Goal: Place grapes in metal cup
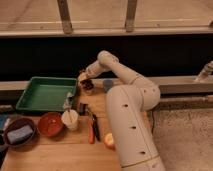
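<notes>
My gripper (pixel 84 80) is at the back of the wooden table, just right of the green tray's far right corner. It is letting go of the dark red-purple grapes (pixel 88 86), which are right under it above the table. The small metal cup (pixel 69 100) stands right of the tray, to the front right of the gripper and below it. The grapes are at the top of the cup.
A green tray (pixel 31 104) lies at the left. In front stand a white cup (pixel 70 119), a red-orange bowl (pixel 50 125) and a dark bowl holding a sponge (pixel 19 134). A red-handled tool (pixel 92 131) and an apple (pixel 109 141) lie beside my white arm (pixel 131 115).
</notes>
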### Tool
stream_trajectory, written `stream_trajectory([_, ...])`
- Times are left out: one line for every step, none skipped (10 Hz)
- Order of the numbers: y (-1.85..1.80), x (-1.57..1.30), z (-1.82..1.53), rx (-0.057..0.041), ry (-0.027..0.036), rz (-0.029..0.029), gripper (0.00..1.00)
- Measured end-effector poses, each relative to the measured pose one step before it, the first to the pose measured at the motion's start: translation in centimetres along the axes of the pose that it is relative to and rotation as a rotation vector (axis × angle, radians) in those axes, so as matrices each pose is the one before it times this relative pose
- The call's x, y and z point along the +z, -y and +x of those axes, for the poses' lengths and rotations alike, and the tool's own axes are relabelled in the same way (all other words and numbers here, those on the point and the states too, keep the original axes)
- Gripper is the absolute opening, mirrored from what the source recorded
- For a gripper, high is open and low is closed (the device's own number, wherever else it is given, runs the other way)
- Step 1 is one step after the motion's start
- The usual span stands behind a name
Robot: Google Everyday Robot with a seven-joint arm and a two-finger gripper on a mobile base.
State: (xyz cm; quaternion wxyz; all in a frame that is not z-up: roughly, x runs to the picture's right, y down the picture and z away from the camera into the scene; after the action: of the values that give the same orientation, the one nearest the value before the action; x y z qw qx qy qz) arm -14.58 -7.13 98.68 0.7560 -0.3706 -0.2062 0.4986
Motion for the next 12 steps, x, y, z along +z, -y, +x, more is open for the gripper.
stream_trajectory([0.361, -0.11, -0.164, -0.00282, 0.00234, 0.00604, 0.73])
stream_trajectory([0.304, -0.212, -0.177, -0.00434, 0.00434, 0.00638, 0.79])
stream_trajectory([0.008, -0.006, -0.085, -0.00473, 0.00303, 0.00391, 0.8])
stream_trajectory([-0.055, -0.292, -0.124, -0.00319, 0.00643, 0.00536, 0.8])
stream_trajectory([-0.035, -0.294, 0.014, -0.00108, 0.00411, 0.00475, 0.8])
stream_trajectory([-0.11, -0.578, 0.03, -0.00127, 0.00636, 0.00791, 0.8])
stream_trajectory([-0.192, -0.359, 0.006, -0.00219, 0.00436, 0.00517, 0.8])
stream_trajectory([-0.244, -0.4, -0.051, -0.00297, 0.00628, 0.00575, 0.8])
stream_trajectory([-0.132, -0.607, -0.142, -0.00125, 0.00883, 0.00717, 0.8])
stream_trajectory([0.168, -0.234, 0.133, 0.00266, 0.00117, 0.00317, 0.8])
stream_trajectory([-0.062, 0.054, -0.007, -0.0003, -0.00071, -0.00083, 0.8])
stream_trajectory([-0.219, 0.181, -0.072, -0.00193, -0.00141, -0.00248, 0.8])
